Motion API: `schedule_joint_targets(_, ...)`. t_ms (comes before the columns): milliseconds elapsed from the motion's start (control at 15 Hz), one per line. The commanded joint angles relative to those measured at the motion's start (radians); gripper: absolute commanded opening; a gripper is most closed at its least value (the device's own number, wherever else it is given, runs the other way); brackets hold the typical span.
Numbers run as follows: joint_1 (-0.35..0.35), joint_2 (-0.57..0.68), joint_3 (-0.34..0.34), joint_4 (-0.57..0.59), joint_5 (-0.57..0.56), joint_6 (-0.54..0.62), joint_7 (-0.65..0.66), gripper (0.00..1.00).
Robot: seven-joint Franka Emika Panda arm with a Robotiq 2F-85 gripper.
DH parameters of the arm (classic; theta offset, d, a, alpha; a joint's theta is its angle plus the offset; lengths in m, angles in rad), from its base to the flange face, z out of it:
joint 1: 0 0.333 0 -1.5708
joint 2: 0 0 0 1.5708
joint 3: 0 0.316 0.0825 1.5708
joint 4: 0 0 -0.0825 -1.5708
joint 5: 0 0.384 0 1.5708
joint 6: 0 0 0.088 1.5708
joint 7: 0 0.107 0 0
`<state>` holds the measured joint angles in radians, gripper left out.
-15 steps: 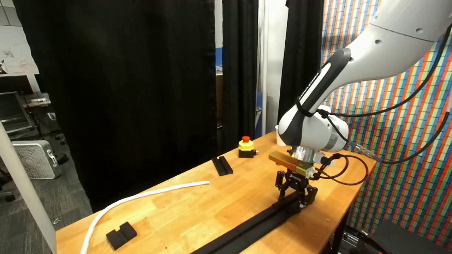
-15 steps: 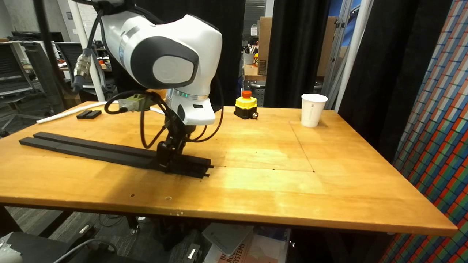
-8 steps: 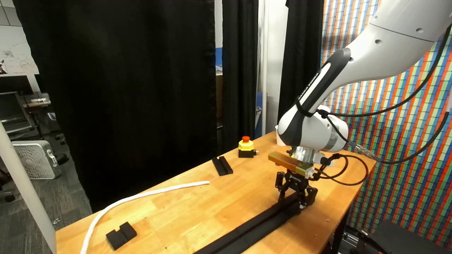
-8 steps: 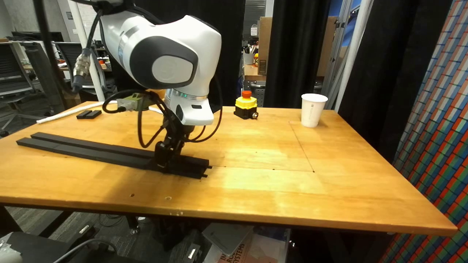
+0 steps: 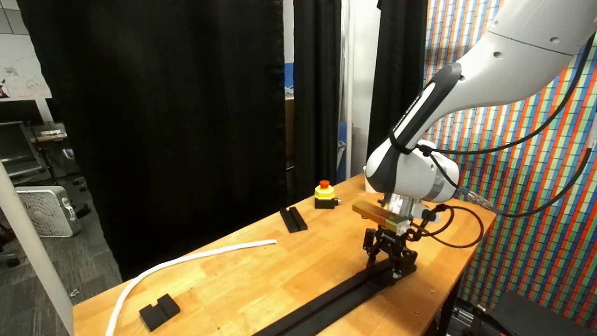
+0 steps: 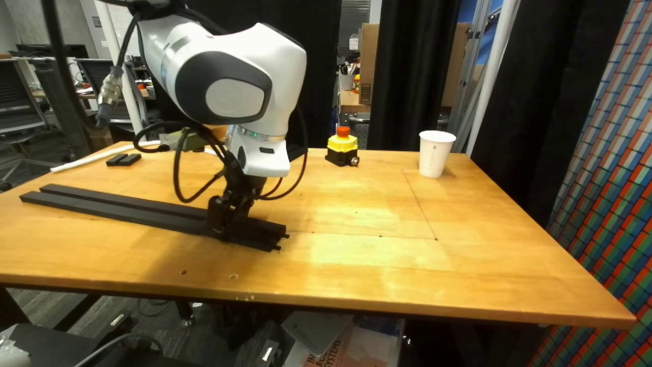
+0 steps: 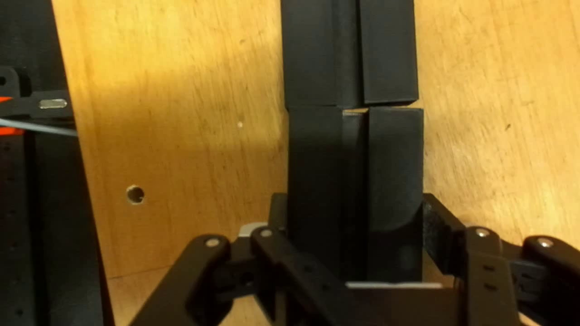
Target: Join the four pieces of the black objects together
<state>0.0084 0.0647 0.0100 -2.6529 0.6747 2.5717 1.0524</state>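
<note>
The black pieces lie end to end on the table as one long grooved strip (image 6: 122, 209), also seen in an exterior view (image 5: 308, 313). Two small pegs stick out of its end by the gripper. In the wrist view, the near black piece (image 7: 395, 158) lies against the far black piece (image 7: 312, 54), with a thin sliver of wood showing at the seam and a slight sideways offset. My gripper (image 7: 355, 222) is shut on the near piece, one finger on each long side, at table height; it also shows in both exterior views (image 5: 385, 270) (image 6: 232, 229). The other seams are hard to make out.
Two small chunky black blocks (image 5: 294, 219) (image 5: 159, 311) and a white rope (image 5: 186, 257) lie toward the far edge. A yellow emergency stop (image 6: 343, 145) and a white cup (image 6: 436, 153) stand at the back. The table's front edge (image 6: 356, 306) runs near the strip.
My gripper has slid a little along the strip's length, toward the strip's other end. The whole strip has shifted the same way with it. The other objects have not moved.
</note>
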Motion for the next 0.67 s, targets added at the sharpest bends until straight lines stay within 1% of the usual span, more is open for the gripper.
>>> schedule_joint_targets(0,0.019,0.036,0.017,-0.022,0.063,0.019,0.019,0.46)
schedule_joint_targets(200,0.018,0.042,0.018,-0.02,0.084,0.025,-0.013,0.46)
schedule_joint_targets(600,0.016,0.056,0.014,-0.002,0.062,0.025,-0.052,0.46)
